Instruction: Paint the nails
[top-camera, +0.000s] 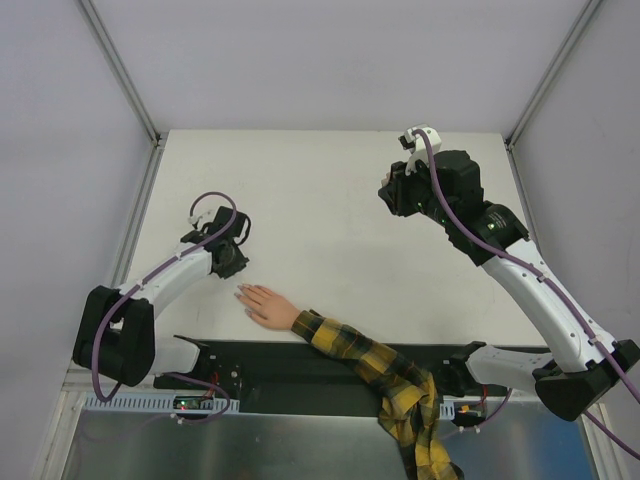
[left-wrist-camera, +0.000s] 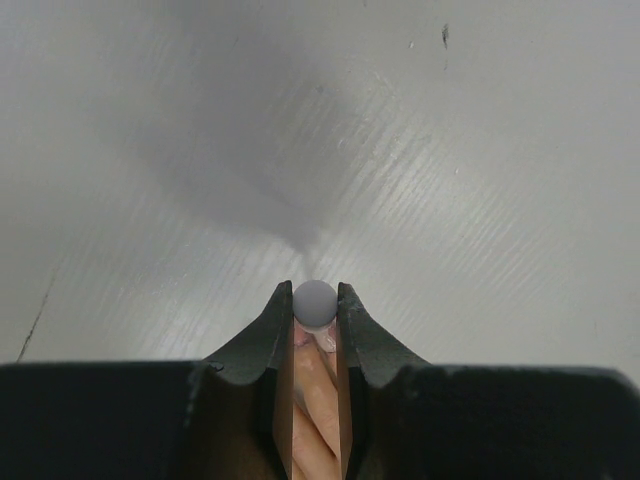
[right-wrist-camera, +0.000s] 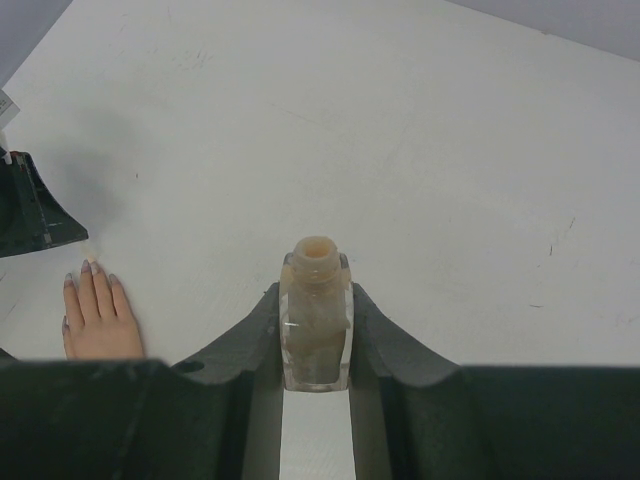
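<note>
A small flesh-coloured hand lies palm down at the table's near left, at the end of a yellow-and-black plaid sleeve. Its nails point up-left; in the right wrist view the nails look greyish. My left gripper hovers just past the fingertips, shut on a grey round-topped brush cap. Flesh-coloured fingers show between its jaws below the cap. My right gripper is raised at the far right, shut on an open, clear nail polish bottle of beige polish, held upright.
The white table is bounded by grey side walls with metal rails. A black strip and both arm bases sit along the near edge. One finger of the left gripper shows at the left of the right wrist view.
</note>
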